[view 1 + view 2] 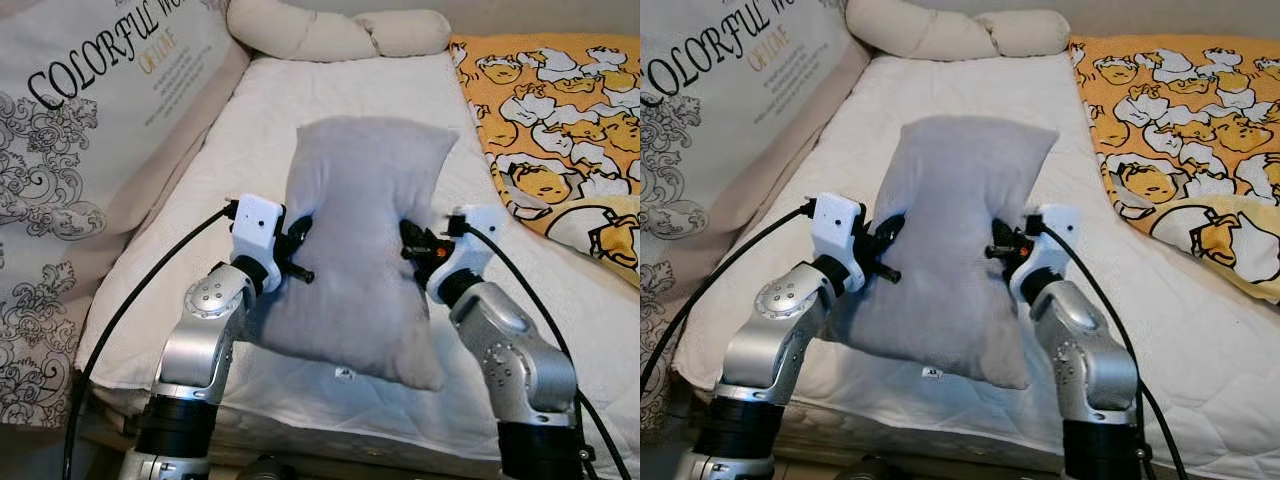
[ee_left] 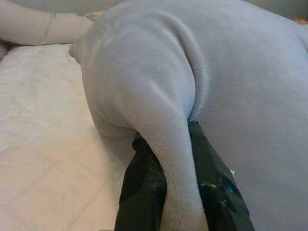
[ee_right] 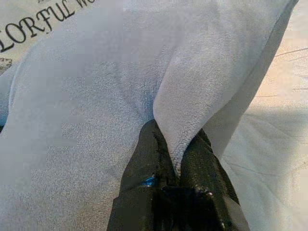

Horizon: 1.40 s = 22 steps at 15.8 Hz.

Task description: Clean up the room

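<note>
Grey pillow [image 1: 360, 240] hangs above the near edge of the white mattress [image 1: 560, 300], pinched on both sides. Left gripper [image 2: 168, 192] is clamped on a fold of its left edge, right gripper [image 3: 178, 168] clamped on its right edge. Orange patterned blanket [image 1: 550, 130] lies far right; a lettered cushion [image 1: 90, 130] stands left.

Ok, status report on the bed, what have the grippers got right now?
Left gripper and right gripper both shut on the grey pillow, one per side edge. Pillow raised over the white mattress. Nothing in the way.
</note>
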Motion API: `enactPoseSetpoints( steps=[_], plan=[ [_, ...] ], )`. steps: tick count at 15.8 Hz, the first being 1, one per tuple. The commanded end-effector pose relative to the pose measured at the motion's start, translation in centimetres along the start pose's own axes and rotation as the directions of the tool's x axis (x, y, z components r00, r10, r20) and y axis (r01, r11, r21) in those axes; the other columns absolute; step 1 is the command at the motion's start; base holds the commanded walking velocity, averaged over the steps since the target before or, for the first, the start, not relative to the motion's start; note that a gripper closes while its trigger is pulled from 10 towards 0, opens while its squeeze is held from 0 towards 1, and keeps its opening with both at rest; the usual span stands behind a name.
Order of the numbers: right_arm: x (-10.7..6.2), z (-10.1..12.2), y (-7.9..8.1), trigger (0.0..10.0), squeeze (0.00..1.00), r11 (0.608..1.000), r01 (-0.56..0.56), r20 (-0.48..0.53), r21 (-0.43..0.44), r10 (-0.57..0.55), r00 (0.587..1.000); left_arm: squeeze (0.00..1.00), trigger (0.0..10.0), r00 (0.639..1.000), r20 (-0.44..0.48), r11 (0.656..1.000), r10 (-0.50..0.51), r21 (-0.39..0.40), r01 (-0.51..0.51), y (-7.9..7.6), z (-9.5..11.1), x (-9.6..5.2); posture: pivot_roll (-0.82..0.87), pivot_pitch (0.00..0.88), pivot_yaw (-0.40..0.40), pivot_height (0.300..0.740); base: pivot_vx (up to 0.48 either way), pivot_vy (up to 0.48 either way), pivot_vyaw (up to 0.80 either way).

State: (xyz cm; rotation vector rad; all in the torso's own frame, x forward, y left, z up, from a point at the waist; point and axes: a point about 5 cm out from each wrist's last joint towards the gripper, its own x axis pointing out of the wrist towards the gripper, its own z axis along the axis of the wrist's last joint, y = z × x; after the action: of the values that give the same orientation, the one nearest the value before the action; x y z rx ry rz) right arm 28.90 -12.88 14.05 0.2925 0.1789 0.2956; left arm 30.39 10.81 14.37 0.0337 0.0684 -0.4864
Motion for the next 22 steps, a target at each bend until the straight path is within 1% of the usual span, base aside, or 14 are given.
enactPoseSetpoints(
  steps=[1,4,5,7,15,16,17,19,22],
  plan=[
    [-0.2,0.4,0.5,10.0,0.00,1.000,-0.011,0.034,-0.016,0.011,0.999,0.00,10.0,1.000,0.019,1.000,0.001,0.022,-0.001,-0.2,0.6,-0.1,-0.03,0.000,0.081,0.740,0.000,0.240,0.00],
    [-0.2,0.0,0.5,10.0,0.00,1.000,0.005,0.021,-0.020,-0.005,1.000,0.00,10.0,1.000,0.013,0.999,0.006,0.033,-0.007,-0.4,0.7,-0.2,-0.02,0.000,0.068,0.740,0.000,0.162,0.00],
    [-0.2,-0.4,0.7,10.0,0.00,0.999,-0.006,0.006,-0.038,0.006,1.000,0.00,10.0,1.000,0.004,0.999,0.021,0.040,-0.021,-0.3,0.7,-0.4,-0.01,0.000,0.062,0.740,0.000,0.255,0.00],
    [-0.2,-0.6,0.6,10.0,0.00,0.999,-0.005,-0.005,-0.050,0.004,1.000,0.00,10.0,0.999,-0.014,0.997,0.031,0.068,-0.030,-0.1,0.5,-0.6,-0.01,0.000,0.060,0.740,0.000,0.259,0.00],
    [-0.3,-0.9,0.7,10.0,0.00,1.000,0.006,-0.004,-0.028,-0.006,1.000,0.00,10.0,0.999,-0.023,0.998,0.026,0.063,-0.024,0.1,0.7,-0.7,-0.01,0.000,0.066,0.740,0.000,0.259,0.00],
    [-0.3,-0.9,0.8,10.0,0.00,0.999,0.005,-0.004,-0.038,-0.005,1.000,0.00,10.0,0.999,-0.026,0.998,0.023,0.064,-0.021,0.0,0.7,-0.7,-0.01,0.000,0.068,0.740,0.000,0.262,0.00],
    [-0.3,-1.1,0.9,10.0,0.00,1.000,-0.004,-0.016,-0.017,0.004,1.000,0.00,10.0,0.999,-0.027,0.998,0.021,0.062,-0.019,0.0,0.7,-0.6,-0.01,0.000,0.070,0.740,0.000,0.262,0.00],
    [-0.2,-1.1,0.9,10.0,0.00,1.000,0.003,-0.017,-0.021,-0.003,1.000,0.00,10.0,1.000,-0.026,0.998,0.017,0.063,-0.015,0.0,0.8,-0.5,-0.01,0.000,0.073,0.740,0.000,0.279,-0.80],
    [-0.2,-1.2,0.8,10.0,0.00,1.000,0.013,-0.015,-0.025,-0.014,1.000,0.00,10.0,1.000,-0.027,0.998,0.011,0.066,-0.009,0.1,0.9,-0.4,-0.01,0.000,0.080,0.740,0.000,0.311,0.00]
  ],
)
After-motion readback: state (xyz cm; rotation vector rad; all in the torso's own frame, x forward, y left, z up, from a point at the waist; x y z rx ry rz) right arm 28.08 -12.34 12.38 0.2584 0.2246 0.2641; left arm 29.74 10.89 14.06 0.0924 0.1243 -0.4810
